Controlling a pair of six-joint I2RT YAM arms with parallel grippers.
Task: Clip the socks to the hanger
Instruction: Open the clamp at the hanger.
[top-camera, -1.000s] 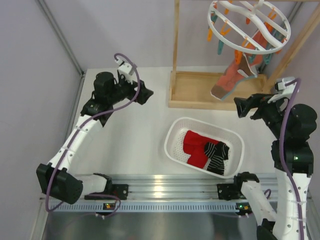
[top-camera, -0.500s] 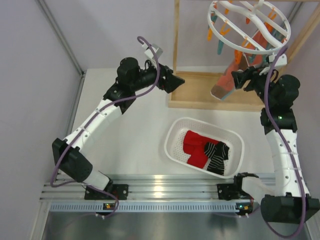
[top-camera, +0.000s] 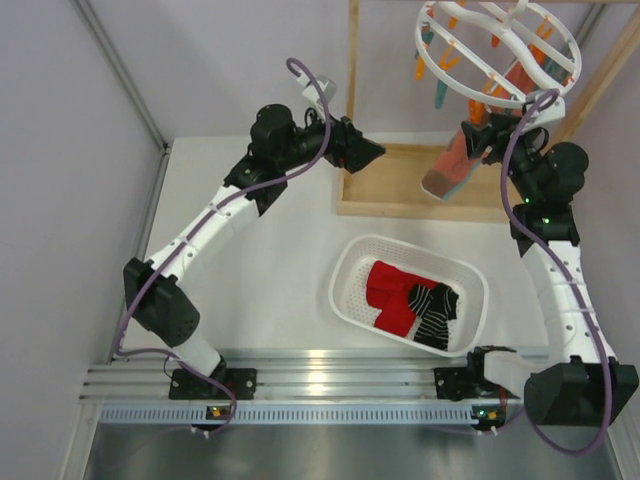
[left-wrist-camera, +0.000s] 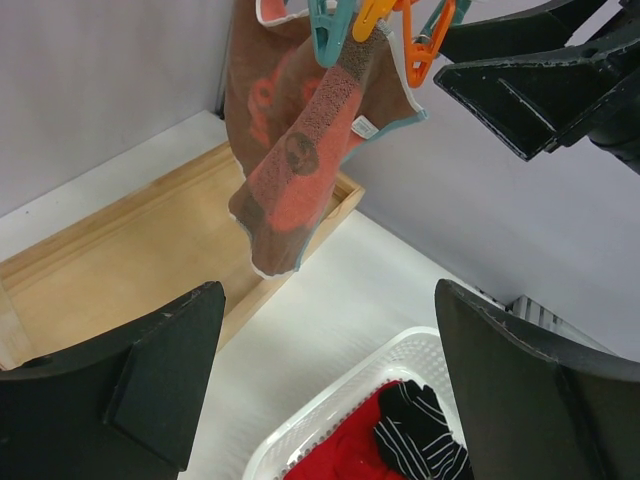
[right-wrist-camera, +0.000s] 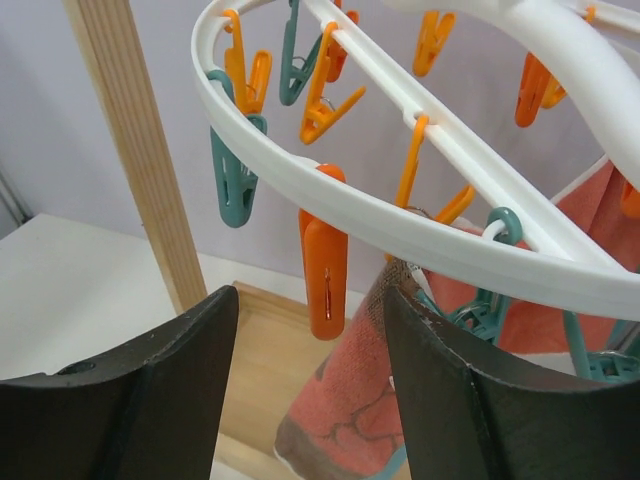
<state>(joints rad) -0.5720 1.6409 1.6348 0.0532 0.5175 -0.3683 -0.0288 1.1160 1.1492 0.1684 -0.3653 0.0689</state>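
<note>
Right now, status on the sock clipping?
Left end effector open, empty. Right end effector open, at an orange clip under the hanger. Socks in basket. Salmon towel hangs close by.

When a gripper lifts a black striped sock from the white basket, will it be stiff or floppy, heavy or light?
Probably floppy: the black striped sock lies crumpled, so it should droop from a pinch. Likely light, as it looks small and thin. It may drag the red socks along, since they touch.
</note>
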